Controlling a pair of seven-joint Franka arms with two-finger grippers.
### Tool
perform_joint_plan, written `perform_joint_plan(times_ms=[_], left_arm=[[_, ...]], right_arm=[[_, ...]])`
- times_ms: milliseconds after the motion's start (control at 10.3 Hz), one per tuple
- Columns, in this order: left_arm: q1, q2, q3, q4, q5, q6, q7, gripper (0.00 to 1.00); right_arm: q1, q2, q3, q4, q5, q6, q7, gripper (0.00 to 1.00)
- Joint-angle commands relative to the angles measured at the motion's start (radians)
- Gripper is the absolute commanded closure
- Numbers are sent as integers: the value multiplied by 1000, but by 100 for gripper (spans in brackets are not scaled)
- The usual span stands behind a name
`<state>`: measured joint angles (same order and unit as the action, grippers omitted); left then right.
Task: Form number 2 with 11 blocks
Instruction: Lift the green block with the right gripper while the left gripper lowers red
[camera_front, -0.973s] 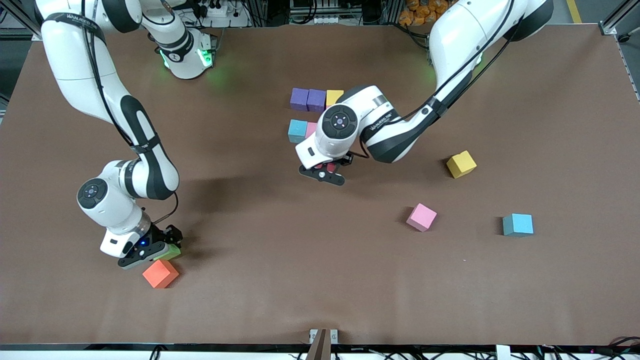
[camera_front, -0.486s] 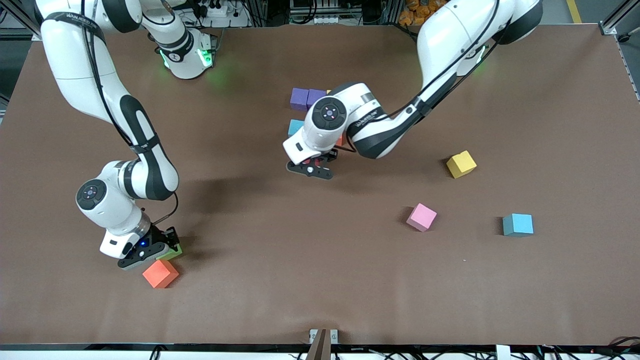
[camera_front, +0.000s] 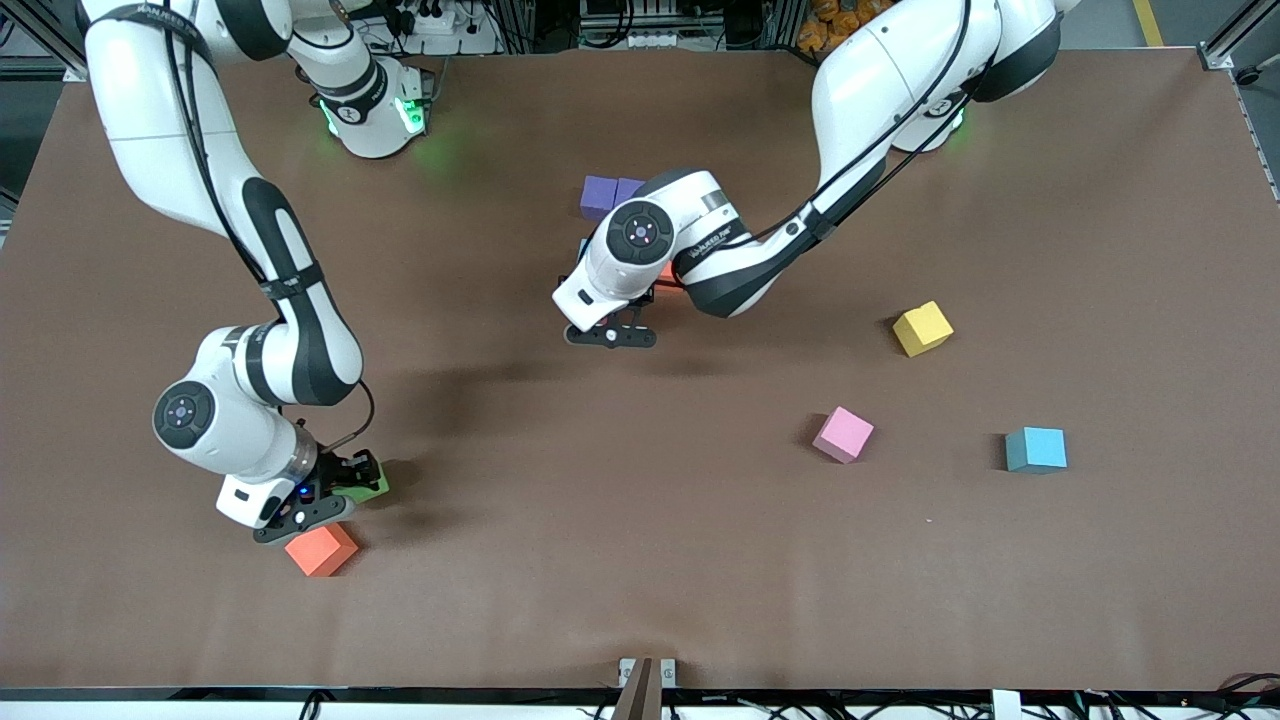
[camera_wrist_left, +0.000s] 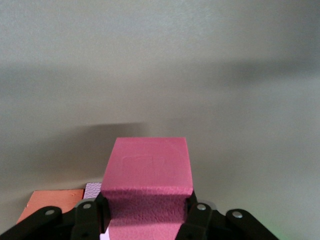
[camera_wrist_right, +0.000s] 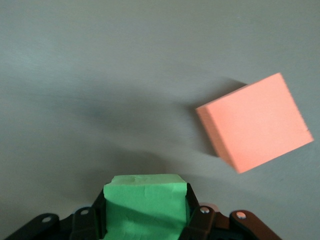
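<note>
The right gripper (camera_front: 335, 492) is clamped on the green block (camera_wrist_right: 145, 205), raised just off the table at the right arm's end, close above the orange block (camera_front: 321, 549) that lies loose nearer the front camera. In the right wrist view the fingers (camera_wrist_right: 199, 216) pinch only the green cube's lower sides, so soft foam could twist or slip out during the carry across the table.

The left gripper (camera_front: 612, 333) is closed on a red block (camera_wrist_left: 148, 187), over the mid-table spot where the number 2 is started. Two purple blocks (camera_front: 612, 191) show there, with another orange block (camera_wrist_left: 50, 204) and a pale cube glimpsed under the left wrist; the rest of the build is hidden by the arm. A low or skewed placement could shove those neighbours out of line.

Both arms may end up heading for the same patch and crowd each other. The yellow block (camera_front: 922, 328), pink block (camera_front: 843, 434) and light blue block (camera_front: 1035, 449) lie scattered toward the left arm's end.
</note>
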<state>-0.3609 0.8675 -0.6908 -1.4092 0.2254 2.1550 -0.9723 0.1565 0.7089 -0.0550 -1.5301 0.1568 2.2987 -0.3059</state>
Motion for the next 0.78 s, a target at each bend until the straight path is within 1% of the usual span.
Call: perform_joint_plan(times_ms=[0, 97, 195, 389, 584, 681], left_arm=[[-15, 37, 8, 29, -32, 2, -13, 93], [-27, 45, 23, 29, -32, 2, -6, 93], [-29, 47, 27, 29, -37, 2, -5, 93], [-52, 48, 30, 29, -35, 2, 16, 93], [-52, 48, 36, 30, -40, 2, 76, 98], [-52, 48, 36, 30, -40, 2, 76, 97]], right_arm=[[59, -31, 1, 36, -17, -82, 187, 68], [70, -42, 1, 31, -20, -82, 242, 68], [75, -42, 3, 34, -17, -75, 251, 67], [98, -54, 3, 33, -16, -64, 332, 67], [107, -55, 3, 24, -14, -29, 356, 65], [118, -55, 4, 24, -16, -4, 384, 65]])
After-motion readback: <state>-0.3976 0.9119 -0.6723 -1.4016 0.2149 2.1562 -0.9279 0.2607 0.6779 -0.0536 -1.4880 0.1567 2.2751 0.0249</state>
